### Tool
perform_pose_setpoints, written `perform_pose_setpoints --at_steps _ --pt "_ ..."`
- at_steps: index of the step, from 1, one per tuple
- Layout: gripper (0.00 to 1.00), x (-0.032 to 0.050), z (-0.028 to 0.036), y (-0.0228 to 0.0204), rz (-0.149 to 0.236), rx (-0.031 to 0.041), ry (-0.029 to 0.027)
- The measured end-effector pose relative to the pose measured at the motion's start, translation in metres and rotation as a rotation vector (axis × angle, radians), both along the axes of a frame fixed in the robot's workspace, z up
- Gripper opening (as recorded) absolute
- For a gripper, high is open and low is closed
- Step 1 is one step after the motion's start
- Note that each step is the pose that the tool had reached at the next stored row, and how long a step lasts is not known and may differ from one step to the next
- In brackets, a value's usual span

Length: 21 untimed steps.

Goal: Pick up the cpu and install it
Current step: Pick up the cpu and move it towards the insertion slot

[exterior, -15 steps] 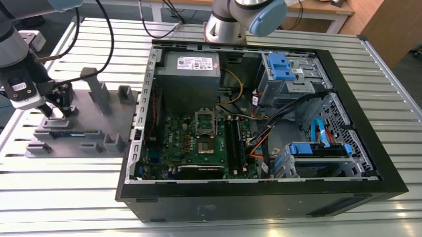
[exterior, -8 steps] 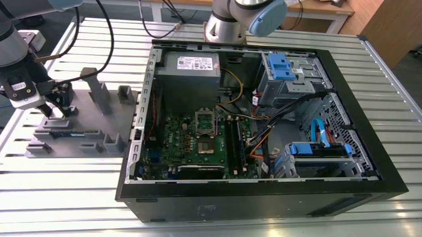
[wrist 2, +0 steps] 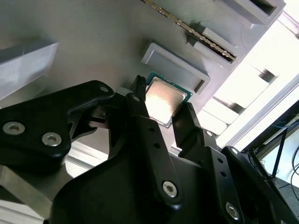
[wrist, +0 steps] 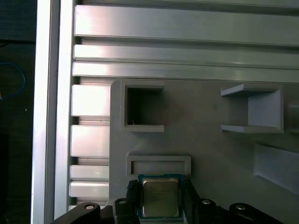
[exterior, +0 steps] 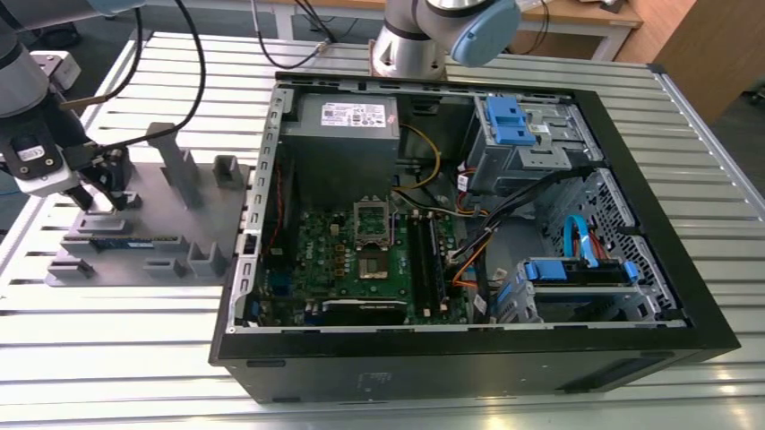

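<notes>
cpu [wrist: 160, 200] sits flat on the grey tray [wrist: 205, 107], silver lid up, thin green rim, just beside a small raised frame [wrist: 159, 163] moulded into the tray; an open square pocket [wrist: 142, 107] lies further along. Roughly square, no real long axis, edges parallel to the tray's edges and to the fingers. gripper [wrist: 160, 186] is narrowed to chip width, one black finger against each of two opposite cpu edges in both wrist views, so it's closed on it; can't tell if it's off the tray yet. Memory stick [wrist 2: 191, 30] lies in a tray slot nearby, apart from the cpu. Exterior view: gripper [exterior: 102, 193] is at the tray's end toward the exterior view's left, upright tray posts [exterior: 179, 166] between it and the open PC case [exterior: 478, 358]; motherboard socket [exterior: 373, 222] well apart, slatted aluminium table [exterior: 120, 358] under everything
</notes>
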<state>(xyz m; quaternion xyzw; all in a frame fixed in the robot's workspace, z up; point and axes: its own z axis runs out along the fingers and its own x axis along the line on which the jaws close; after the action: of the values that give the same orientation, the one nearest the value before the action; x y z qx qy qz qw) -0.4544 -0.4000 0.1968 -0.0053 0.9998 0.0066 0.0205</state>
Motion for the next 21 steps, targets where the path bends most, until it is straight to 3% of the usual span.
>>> perform_pose_setpoints --at_steps 9,21 --pt "0.47 0.0 0.0205 0.0 0.0 0.0002 -0.0002" --pt "0.47 0.0 0.0582 0.0 0.0 0.0001 -0.0002"
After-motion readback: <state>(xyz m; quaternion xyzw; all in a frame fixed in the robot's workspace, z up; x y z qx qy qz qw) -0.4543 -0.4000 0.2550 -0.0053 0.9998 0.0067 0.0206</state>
